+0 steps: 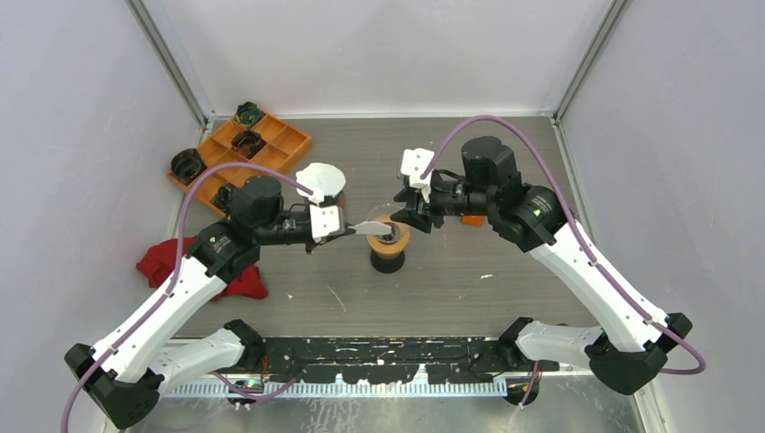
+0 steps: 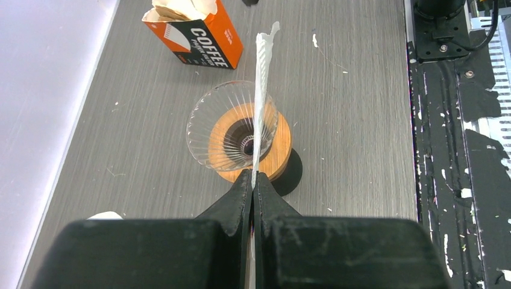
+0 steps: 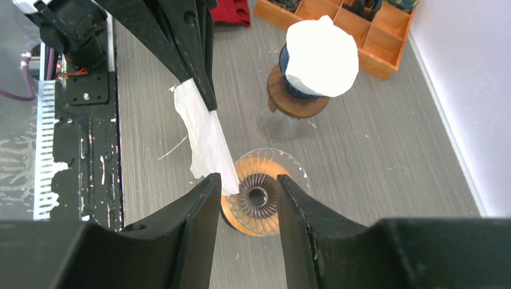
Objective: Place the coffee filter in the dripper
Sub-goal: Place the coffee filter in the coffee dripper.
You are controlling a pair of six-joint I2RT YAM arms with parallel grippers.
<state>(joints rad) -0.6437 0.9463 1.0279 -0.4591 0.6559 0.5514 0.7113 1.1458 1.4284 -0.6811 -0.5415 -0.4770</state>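
The coffee filter (image 1: 368,227) is a flat, folded white paper, and my left gripper (image 1: 345,229) is shut on its near end. Seen edge-on in the left wrist view, the filter (image 2: 261,84) rises from my left gripper (image 2: 252,178) and hangs over the dripper (image 2: 220,129), a ribbed clear glass cone on a round wooden base. My right gripper (image 3: 247,177) stands open just above the dripper (image 3: 265,198), with nothing between its fingers. The filter's (image 3: 205,138) free corner hangs beside the left finger, over the dripper's rim.
A second dripper stand (image 3: 319,57) capped with a white filter stands behind. An orange compartment tray (image 1: 244,149) sits at the back left, a red cloth (image 1: 162,262) on the left, and an orange coffee filter box (image 2: 199,30) lies beyond the dripper.
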